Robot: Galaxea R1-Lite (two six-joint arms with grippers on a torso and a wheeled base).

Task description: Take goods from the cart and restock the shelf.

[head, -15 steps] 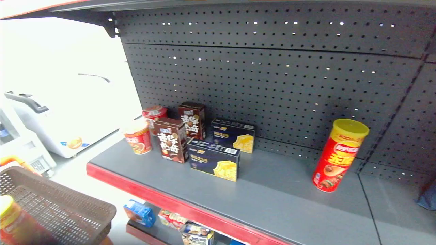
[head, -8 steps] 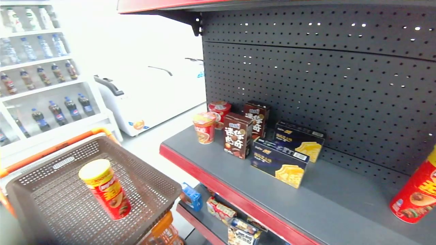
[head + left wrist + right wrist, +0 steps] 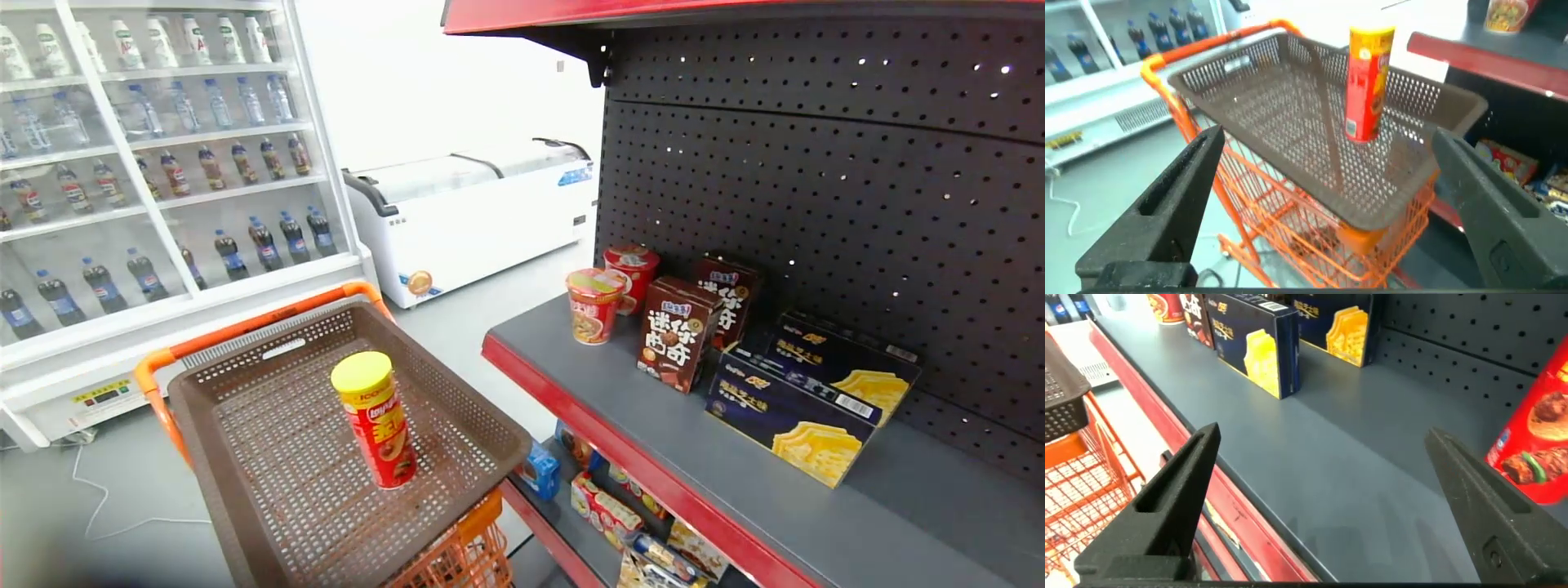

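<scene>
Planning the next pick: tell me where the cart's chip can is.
Head view, left side: the chip can stands upright, alone in the cart's brown basket, left of the shelf.

Red yellow-lidded can [image 3: 380,425], brown perforated basket [image 3: 269,441], orange cart frame [image 3: 253,326], grey shelf [image 3: 653,433] edged red

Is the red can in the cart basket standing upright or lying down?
Upright: the red can stands on its base in the brown basket, yellow lid on top.
</scene>
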